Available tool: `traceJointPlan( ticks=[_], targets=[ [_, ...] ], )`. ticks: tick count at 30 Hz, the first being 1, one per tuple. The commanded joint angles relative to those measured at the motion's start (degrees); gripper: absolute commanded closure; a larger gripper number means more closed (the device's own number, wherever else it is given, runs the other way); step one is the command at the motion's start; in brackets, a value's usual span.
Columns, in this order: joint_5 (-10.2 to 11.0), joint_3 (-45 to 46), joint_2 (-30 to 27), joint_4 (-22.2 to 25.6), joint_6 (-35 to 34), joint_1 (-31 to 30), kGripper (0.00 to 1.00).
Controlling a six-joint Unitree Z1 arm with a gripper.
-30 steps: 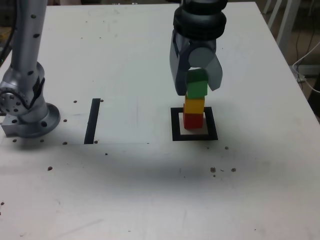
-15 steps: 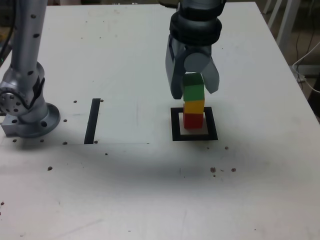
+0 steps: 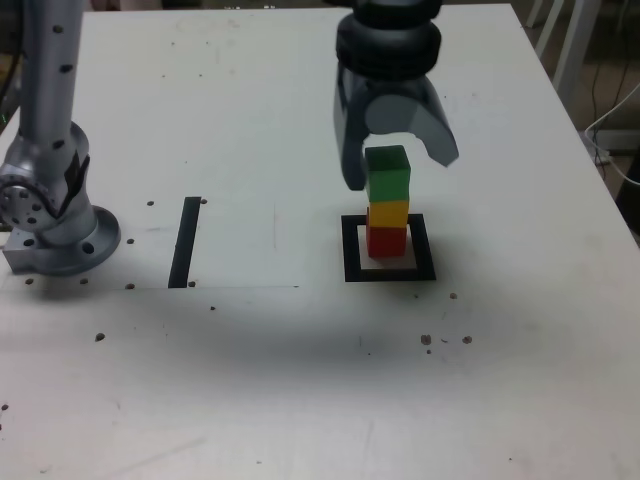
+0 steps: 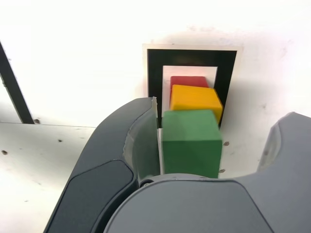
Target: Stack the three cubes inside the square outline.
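Now my 2 grey curved gripper jaws (image 3: 400, 160) stand wide apart, and I hold nothing. A second ago they were close in around the top block; since then they have spread, and that block has settled onto the others, upright and free of a grip. I judge that the placing is done and that only my withdrawal is left.

Between and just below my fingertips sits the matte green cube (image 3: 388, 175). Under it, farther from me, is the matte yellow cube (image 3: 388, 213), and lowest of all the matte red cube (image 3: 386, 242), inside the flat black square outline with a white centre (image 3: 424, 248). I count 3 cubes, 1 of each colour, in 1 stack, and 1 outline around its base. Well off to the exterior view's left of me lies 1 straight black strip (image 3: 185, 242).

In the wrist view 1 of my fingers is very near the green cube, perhaps touching; I cannot tell. The other stands apart from it. I should back away straight and slowly, since a sideways brush could tip the stack.
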Motion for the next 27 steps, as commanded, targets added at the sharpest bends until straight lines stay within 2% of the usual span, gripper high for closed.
traceJointPlan(
  ticks=[1,10,15,18,22,27],
  targets=[
    [-0.18,0.41,-1.67,0.29,0.32,-0.33,0.01],
    [-3.09,3.73,-5.15,-2.88,3.94,-1.02,0.01],
    [-3.62,4.6,-6.02,-2.82,5.44,-1.02,0.01],
    [-2.99,5.1,-6.62,-2.78,5.47,-1.02,0.01],
    [-0.93,6.34,-8.37,-2.2,4.89,-1.02,0.01],
    [1.55,10.61,-13.11,-1.55,4.35,-1.02,0.01]
  ],
)
